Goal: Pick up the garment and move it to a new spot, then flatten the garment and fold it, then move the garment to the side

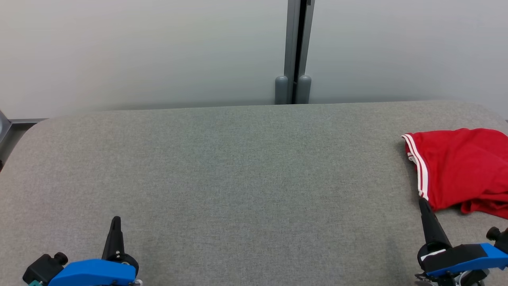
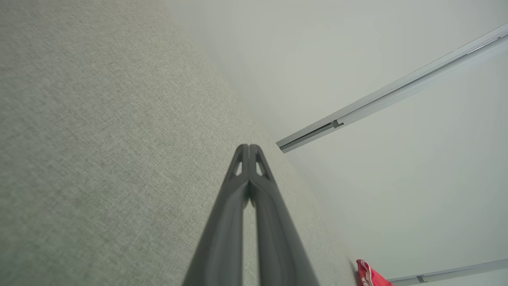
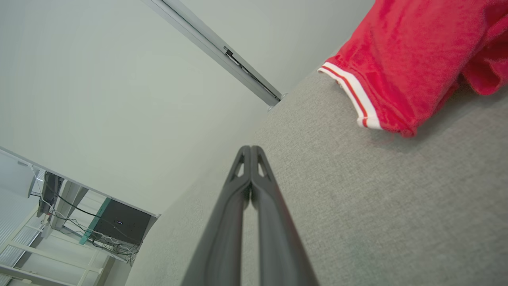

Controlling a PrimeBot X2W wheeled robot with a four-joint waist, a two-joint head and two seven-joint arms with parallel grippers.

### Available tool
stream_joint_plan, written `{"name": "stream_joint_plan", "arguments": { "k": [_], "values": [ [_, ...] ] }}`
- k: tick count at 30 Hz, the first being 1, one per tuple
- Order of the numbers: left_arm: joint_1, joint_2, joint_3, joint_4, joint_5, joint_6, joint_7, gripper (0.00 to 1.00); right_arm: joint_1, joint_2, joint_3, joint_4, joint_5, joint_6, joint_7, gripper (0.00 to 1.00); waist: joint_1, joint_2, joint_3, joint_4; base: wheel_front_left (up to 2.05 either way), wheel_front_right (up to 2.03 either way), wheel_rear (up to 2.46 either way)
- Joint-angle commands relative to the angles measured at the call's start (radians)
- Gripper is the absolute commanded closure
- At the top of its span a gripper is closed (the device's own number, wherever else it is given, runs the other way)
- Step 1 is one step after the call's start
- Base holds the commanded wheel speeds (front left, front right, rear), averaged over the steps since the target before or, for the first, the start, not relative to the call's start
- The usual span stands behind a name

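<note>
item: red garment [image 1: 462, 169], white-striped hem, lying loosely rumpled at the right edge of the grey desk [image 1: 238, 174], part running past the head view's border. left gripper [image 1: 115, 221]: fingers pressed together, empty, well apart from the cloth. right gripper [image 1: 423, 203]: pressed together, empty, tip just beside the striped hem, not touching. stage: fits a heap awaiting pickup or a garment already set aside; undecided. handling note: soft, thin cloth; any grasp would likely hold best at the hem.

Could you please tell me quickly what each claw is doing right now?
Left claw: closed, holding nothing.
Right claw: closed, holding nothing, beside the red garment.
</note>
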Motion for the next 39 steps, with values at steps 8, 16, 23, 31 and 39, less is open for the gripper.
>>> {"name": "stream_joint_plan", "arguments": {
  "k": [8,16,23,31,39],
  "values": [
    [-0.037,-0.002,0.022,-0.025,-0.088,-0.008,0.028,1.0,-0.032,0.001,-0.004,-0.002,0.113,0.001,0.016,1.0,-0.0001,0.0,0.0,0.0,0.0,0.0,0.0],
    [-0.045,-0.009,0.036,-0.035,-0.16,-0.011,0.051,1.0,-0.039,0.002,-0.005,0.003,0.206,0.001,0.028,1.0,-0.0001,0.0,0.0,-0.001,0.0,0.0,0.0],
    [-0.053,-0.015,0.046,-0.043,-0.219,-0.013,0.069,1.0,-0.045,0.003,-0.006,0.007,0.281,0.001,0.038,1.0,-0.0001,0.0,0.001,-0.001,0.0,0.0,0.0],
    [-0.058,-0.02,0.059,-0.051,-0.282,-0.016,0.089,1.0,-0.052,0.004,-0.006,0.011,0.361,0.001,0.05,1.0,-0.0001,0.0,0.001,-0.001,0.0,0.0,0.0],
    [-0.066,-0.024,0.07,-0.059,-0.342,-0.019,0.107,1.0,-0.057,0.004,-0.006,0.015,0.438,0.001,0.061,1.0,-0.0001,0.0,0.001,-0.001,0.0,0.0,0.0]
  ]
}}
